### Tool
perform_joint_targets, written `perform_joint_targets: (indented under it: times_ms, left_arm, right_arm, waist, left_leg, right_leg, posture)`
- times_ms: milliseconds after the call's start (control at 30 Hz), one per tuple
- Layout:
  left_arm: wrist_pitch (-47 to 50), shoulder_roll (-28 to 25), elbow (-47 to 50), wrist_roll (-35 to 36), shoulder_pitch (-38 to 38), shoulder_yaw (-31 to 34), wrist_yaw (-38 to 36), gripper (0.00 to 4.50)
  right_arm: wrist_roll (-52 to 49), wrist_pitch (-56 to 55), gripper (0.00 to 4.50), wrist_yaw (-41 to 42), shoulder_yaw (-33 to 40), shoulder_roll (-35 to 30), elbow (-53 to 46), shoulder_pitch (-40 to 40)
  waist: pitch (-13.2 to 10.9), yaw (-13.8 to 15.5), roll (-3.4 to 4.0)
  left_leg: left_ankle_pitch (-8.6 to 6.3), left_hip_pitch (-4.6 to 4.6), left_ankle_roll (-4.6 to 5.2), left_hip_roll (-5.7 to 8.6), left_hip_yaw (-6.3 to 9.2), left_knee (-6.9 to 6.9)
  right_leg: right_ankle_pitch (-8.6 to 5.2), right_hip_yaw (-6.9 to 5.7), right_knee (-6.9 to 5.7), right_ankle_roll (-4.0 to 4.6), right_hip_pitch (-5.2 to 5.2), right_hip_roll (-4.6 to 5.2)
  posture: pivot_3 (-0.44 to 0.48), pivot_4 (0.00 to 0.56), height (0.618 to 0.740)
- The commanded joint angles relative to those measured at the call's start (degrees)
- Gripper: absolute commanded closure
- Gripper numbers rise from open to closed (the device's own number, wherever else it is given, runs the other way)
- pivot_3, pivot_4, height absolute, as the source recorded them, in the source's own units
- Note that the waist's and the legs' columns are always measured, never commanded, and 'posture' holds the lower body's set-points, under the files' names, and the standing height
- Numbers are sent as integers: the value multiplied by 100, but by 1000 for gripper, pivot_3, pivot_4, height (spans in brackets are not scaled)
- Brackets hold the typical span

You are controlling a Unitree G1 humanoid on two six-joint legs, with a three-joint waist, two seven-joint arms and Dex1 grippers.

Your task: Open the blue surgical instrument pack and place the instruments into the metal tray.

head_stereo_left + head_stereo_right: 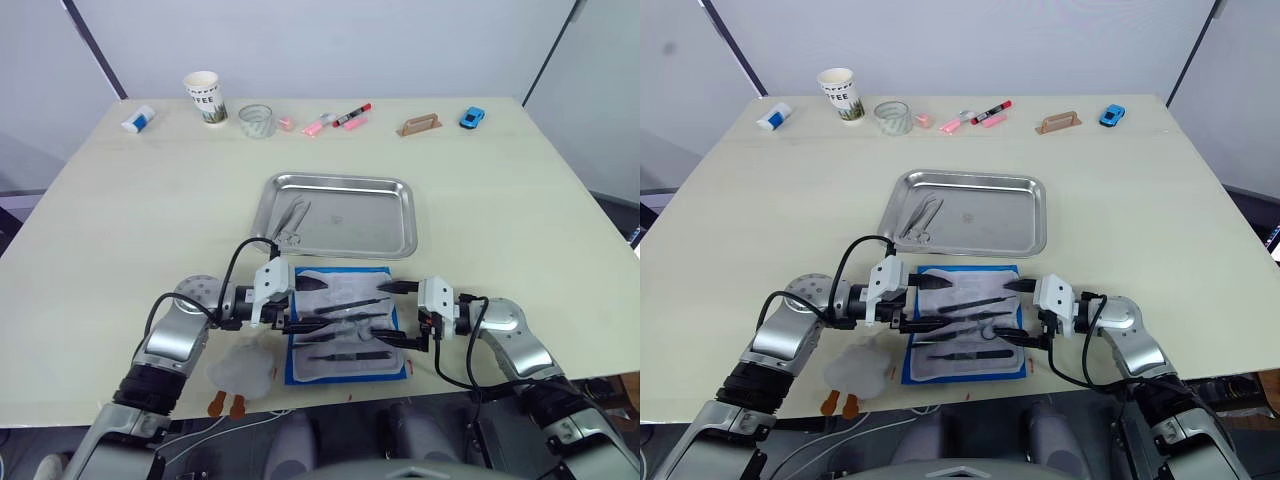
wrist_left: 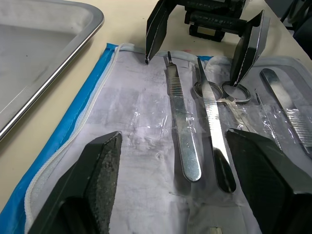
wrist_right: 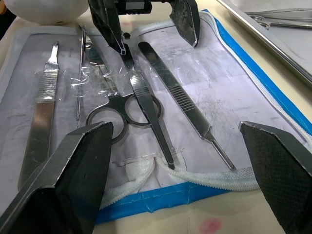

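Left end effector (image 1: 303,305) and right end effector (image 1: 397,313) hovering released, facing each other over the unfolded bright blue fabric instrument pack (image 1: 345,325) on the counter, near the shiny steel tray (image 1: 340,215). Poised over one slim silver instrument (image 2: 183,131), still open, avoiding neighbours.

A pale cream table (image 1: 150,220) carries everything. At its centre lies the metal tray (image 1: 405,215), and at 6 o'clock from it, just beside it, the opened blue surgical instrument pack (image 1: 296,372). Along the far edge, from 10 to 2 o'clock, stand a paper cup (image 1: 204,97), a glass jar (image 1: 256,121), markers (image 1: 340,120), a wooden block (image 1: 420,125) and a blue toy car (image 1: 471,118).
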State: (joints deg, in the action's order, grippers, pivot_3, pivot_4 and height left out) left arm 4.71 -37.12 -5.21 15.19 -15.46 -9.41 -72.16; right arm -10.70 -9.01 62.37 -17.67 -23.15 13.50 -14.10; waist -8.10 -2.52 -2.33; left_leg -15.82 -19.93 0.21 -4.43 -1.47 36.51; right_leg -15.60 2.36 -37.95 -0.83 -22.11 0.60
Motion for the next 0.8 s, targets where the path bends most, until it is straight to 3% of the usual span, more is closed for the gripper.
perform_joint_targets:
  times_ms: [33, 800]
  left_arm:
    - [43, -43, 90, 68, -22, 113, 16, 944]
    - [-734, -55, -420, -556, -309, -88, 101, 944]
  right_arm:
    - [651, 268, 0, -326, -298, -23, 788, 208]
    - [654, 258, 0, -342, -294, -5, 783, 199]
  waist:
    - [0, 0, 0]
    - [3, -2, -5]
  left_leg:
    - [0, 0, 0, 0, 0, 0]
    - [0, 7, 0, -9, -46, -4]
  right_leg:
    - [0, 0, 0, 0, 0, 0]
    - [0, 7, 0, 1, 0, -2]
  posture:
    - [0, 150, 737]
    - [0, 150, 737]
